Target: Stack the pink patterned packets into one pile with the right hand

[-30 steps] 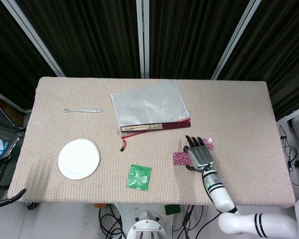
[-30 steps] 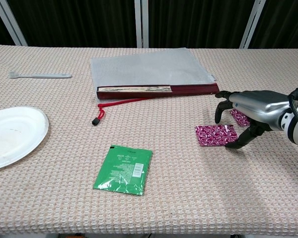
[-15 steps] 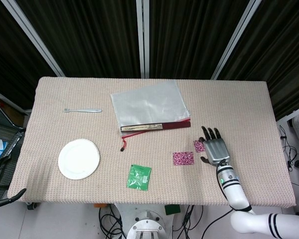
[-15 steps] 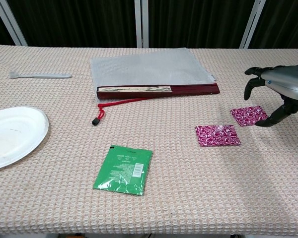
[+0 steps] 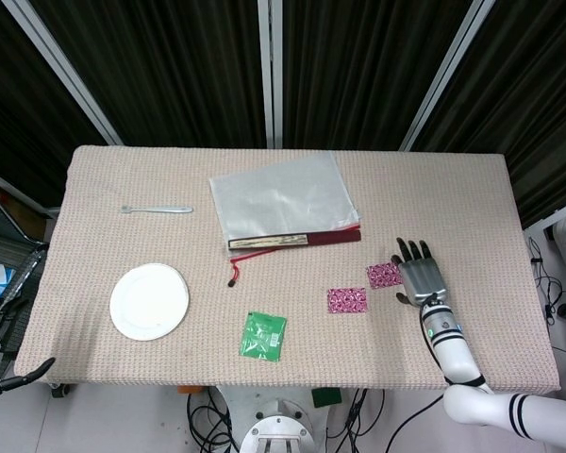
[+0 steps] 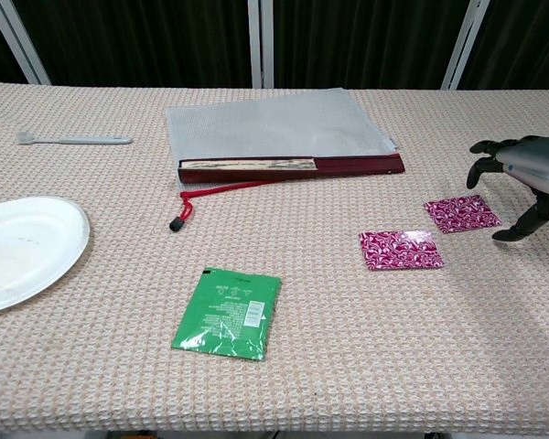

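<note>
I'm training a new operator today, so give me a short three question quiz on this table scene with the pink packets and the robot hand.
1. True or false: the two pink patterned packets, the near one and the far one, already lie in one pile.
2. Which thing lies nearest the white plate? A. the green sachet B. the mesh pouch C. the far pink packet
3. Fill in: the right robot hand is ____ and holds nothing.

Key
1. False: they lie apart, flat on the table.
2. A
3. open; it hovers just right of the far packet.
</note>
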You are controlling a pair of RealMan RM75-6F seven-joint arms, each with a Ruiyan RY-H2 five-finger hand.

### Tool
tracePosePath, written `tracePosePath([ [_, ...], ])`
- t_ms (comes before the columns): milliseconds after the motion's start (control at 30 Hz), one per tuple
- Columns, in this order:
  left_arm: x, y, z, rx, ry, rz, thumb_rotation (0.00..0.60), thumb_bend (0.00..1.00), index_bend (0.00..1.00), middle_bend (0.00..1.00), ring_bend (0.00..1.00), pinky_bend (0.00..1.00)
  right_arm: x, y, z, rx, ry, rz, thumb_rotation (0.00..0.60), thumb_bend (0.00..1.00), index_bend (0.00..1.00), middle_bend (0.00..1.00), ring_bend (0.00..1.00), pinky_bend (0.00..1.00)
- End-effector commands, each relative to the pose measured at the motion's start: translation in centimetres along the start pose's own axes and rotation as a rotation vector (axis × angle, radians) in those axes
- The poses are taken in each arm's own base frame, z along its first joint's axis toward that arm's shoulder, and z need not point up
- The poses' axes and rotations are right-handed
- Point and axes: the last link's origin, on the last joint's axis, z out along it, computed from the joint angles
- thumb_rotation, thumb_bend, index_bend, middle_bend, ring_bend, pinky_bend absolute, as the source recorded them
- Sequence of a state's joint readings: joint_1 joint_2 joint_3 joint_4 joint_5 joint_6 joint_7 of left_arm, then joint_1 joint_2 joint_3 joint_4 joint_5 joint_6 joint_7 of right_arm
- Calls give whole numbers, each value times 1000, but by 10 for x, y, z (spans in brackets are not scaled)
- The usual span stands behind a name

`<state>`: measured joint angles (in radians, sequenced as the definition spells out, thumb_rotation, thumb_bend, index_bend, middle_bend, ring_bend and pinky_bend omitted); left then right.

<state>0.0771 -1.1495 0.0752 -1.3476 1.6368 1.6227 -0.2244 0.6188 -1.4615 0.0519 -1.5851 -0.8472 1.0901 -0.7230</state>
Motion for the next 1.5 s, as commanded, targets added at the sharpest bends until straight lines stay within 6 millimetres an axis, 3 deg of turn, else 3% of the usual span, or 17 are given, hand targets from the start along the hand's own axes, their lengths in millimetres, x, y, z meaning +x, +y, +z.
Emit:
tracePosePath([
  [33, 0, 0, 0, 2, -1, 0, 160, 88, 90, 69, 9, 180, 0, -4, 4, 11, 2, 2, 581, 477, 281, 0, 0, 0],
  [533, 0, -1, 2, 9, -5, 3, 162, 88, 90, 69, 10, 179, -4, -19, 14, 40, -19, 20, 583, 485, 284, 0, 0, 0],
  [1000, 2, -2, 1, 10, 2, 2, 156, 89, 90, 69, 10, 180, -1, -21, 15, 39, -5, 40, 582, 494, 416, 0, 0, 0],
  [1267, 1, -2, 2, 9, 4, -3, 160, 88, 90, 69, 10, 180, 10, -20, 3, 62, 40, 90, 590, 493, 442, 0, 0, 0],
  [1500, -1, -3, 3, 5, 2, -9, 160, 89, 89, 69, 10, 180, 28, -38, -20, 138, 25, 116, 593, 490, 443, 0, 0, 0],
])
